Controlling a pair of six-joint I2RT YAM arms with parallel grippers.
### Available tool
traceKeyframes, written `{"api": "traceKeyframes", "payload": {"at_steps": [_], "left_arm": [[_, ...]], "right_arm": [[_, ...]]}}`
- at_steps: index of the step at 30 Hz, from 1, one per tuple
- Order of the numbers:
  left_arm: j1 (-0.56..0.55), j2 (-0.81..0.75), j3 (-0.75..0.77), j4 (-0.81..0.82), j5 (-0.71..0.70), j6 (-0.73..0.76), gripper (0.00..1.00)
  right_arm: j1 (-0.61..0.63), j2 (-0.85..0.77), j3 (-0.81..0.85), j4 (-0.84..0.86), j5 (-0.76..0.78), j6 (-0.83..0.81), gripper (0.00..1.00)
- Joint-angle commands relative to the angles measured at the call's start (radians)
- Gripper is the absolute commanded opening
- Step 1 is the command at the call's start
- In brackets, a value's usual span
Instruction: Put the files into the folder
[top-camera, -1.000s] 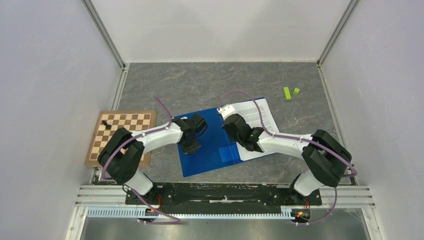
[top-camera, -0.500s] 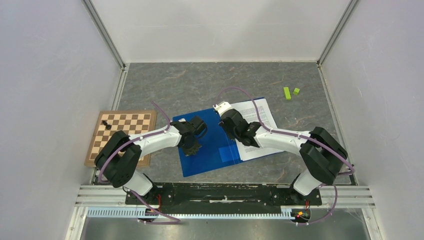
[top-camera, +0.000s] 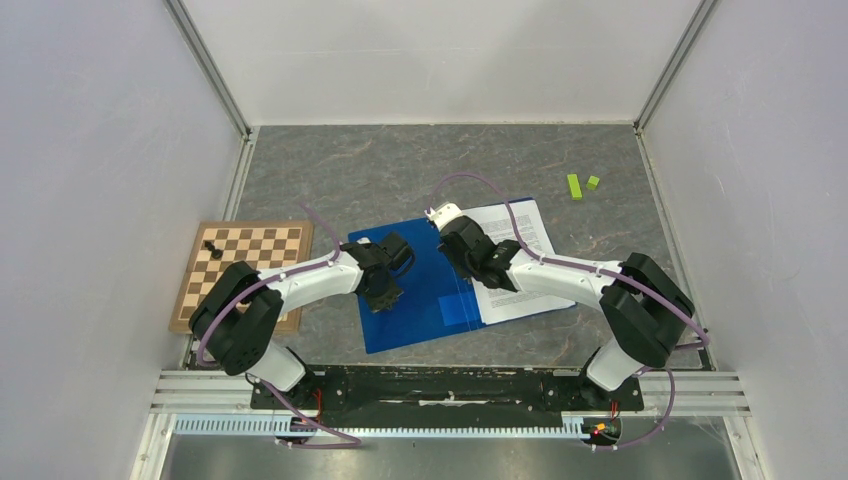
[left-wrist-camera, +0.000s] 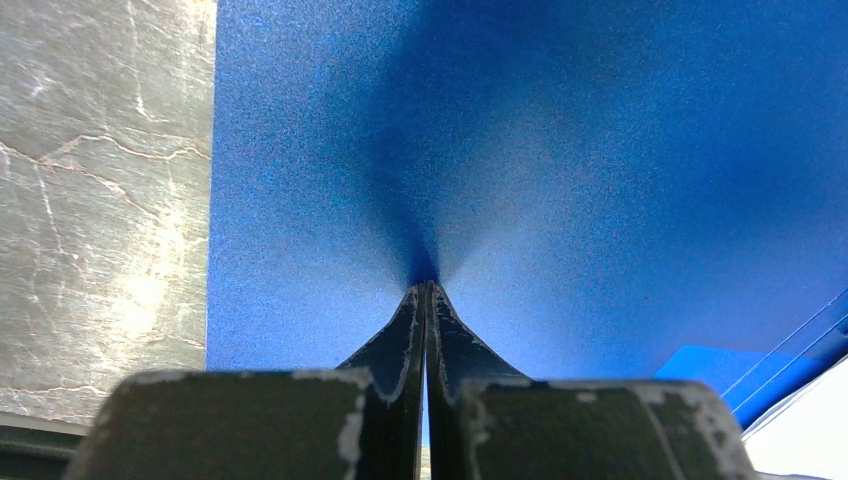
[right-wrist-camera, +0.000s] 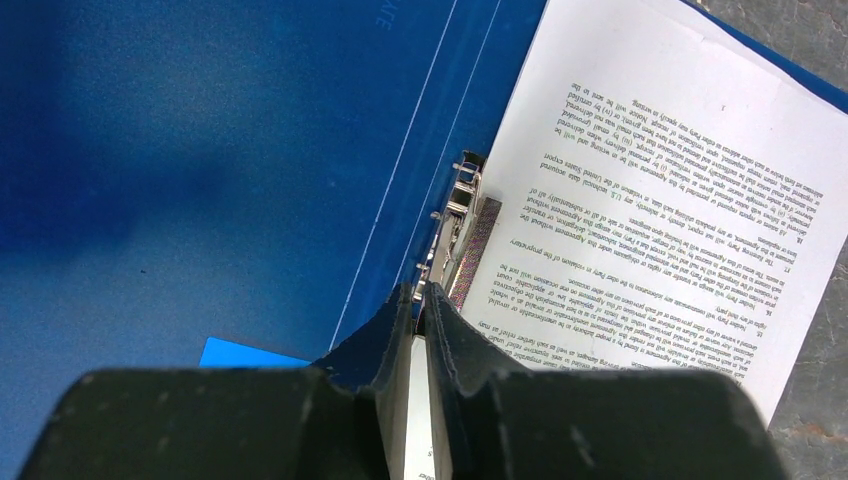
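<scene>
**Both arms down on the open folder, files lying on its right half**

The folder (top-camera: 415, 320) lay open and flat on the grey surface (top-camera: 400, 170), near the middle and just ahead of the two arm bases. Its bare blue left half faced up. The files (right-wrist-camera: 650, 180) lay on its right half, their printed side up. Their left edge ran beside the metal clip (right-wrist-camera: 452, 215) at the spine, and a sliver of blue showed past their far edge. Whether the clip gripped the sheets could not be told.

The left gripper (left-wrist-camera: 424, 288) pointed down onto the bare left half of the folder. Its fingers (left-wrist-camera: 400, 340) were pressed together, with the tips meeting the blue cover where their shadow converged. They pinched nothing.

The right gripper (right-wrist-camera: 418, 292) hung over the spine, its tips just short of the clip. Its fingers (right-wrist-camera: 395, 330) were drawn close with only a thin slit between them. White paper showed through that slit from below, and the fingers held nothing that could be seen. A light blue tab (right-wrist-camera: 245, 352) sat on the left half, to the near left of those tips.

A chessboard (top-camera: 240, 275) lay well to the left of the folder with one dark piece (top-camera: 210, 245) on its far corner. Two green blocks (top-camera: 583, 185) sat together far to the right, well apart from the files.
</scene>
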Motion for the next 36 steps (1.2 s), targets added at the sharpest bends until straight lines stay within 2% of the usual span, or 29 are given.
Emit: {"api": "traceKeyframes", "payload": {"at_steps": [1,10,36], "left_arm": [[-0.016,0.06,-0.063,-0.003,0.002,-0.057,0.02],[-0.015,0.064,-0.06,-0.003,0.0,-0.059,0.02],[-0.015,0.06,-0.064,-0.023,-0.012,-0.082,0.02]], "right_arm": [[-0.002,-0.014,0.031,-0.027,0.012,-0.001,0.13],[-0.002,-0.021,0.043,-0.036,0.02,-0.002,0.16],[-0.001,-0.062,0.031,-0.052,0.029,0.009,0.13]]}}
